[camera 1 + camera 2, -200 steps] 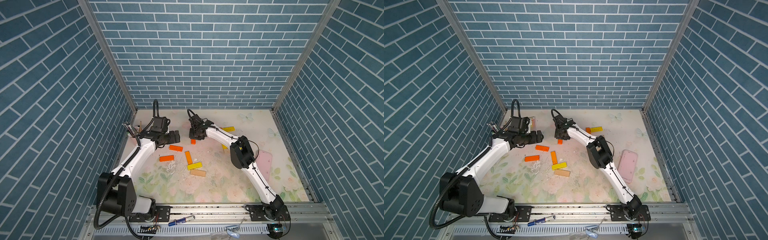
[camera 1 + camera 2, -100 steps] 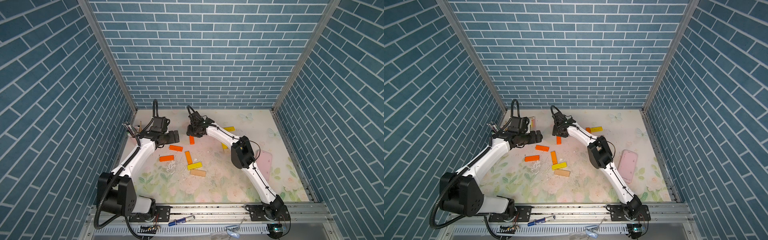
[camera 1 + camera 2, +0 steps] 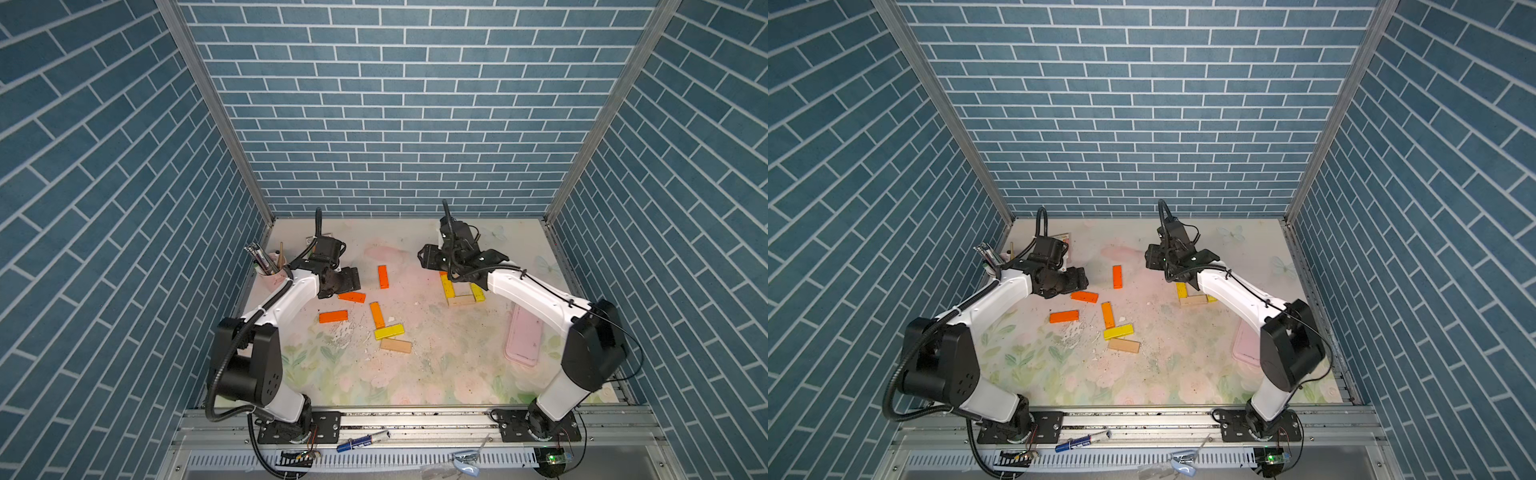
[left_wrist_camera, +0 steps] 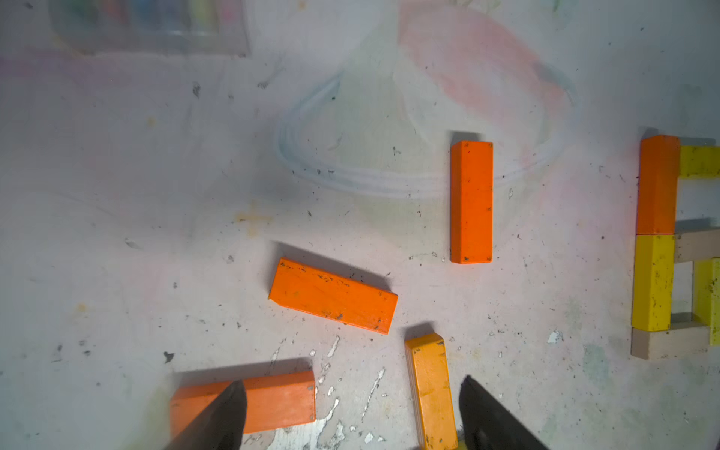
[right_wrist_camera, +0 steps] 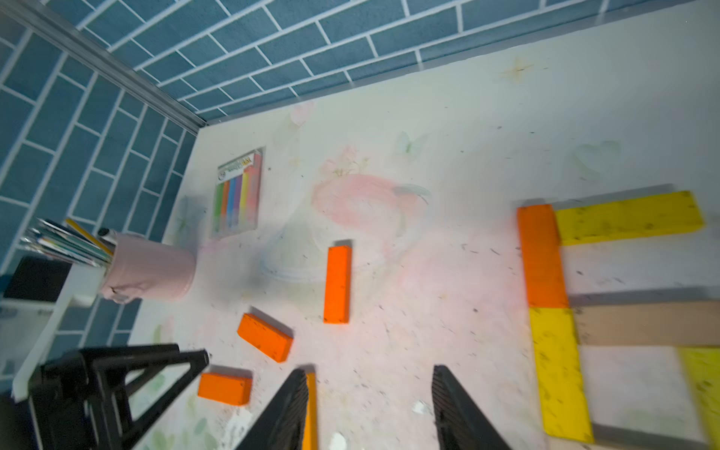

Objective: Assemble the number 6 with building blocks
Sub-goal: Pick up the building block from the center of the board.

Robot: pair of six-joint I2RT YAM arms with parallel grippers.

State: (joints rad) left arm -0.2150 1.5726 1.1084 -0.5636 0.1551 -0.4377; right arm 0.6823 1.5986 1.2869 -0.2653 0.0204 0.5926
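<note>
Because the number 6 [image 5: 631, 323] seems to have all six bars, it looks done; left and right jaws stand apart, holding nothing, and spare building blocks [image 3: 377, 315] lie loose.

Left claw [image 4: 352, 383] spread, right claw [image 5: 370, 372] parted

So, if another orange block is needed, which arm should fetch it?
Left. The left gripper, open, hangs right over the loose orange blocks; the right gripper is away beside the number 6.

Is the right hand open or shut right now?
Open. In the right wrist view the right hand shows its fingers well apart, only table between them.
</note>
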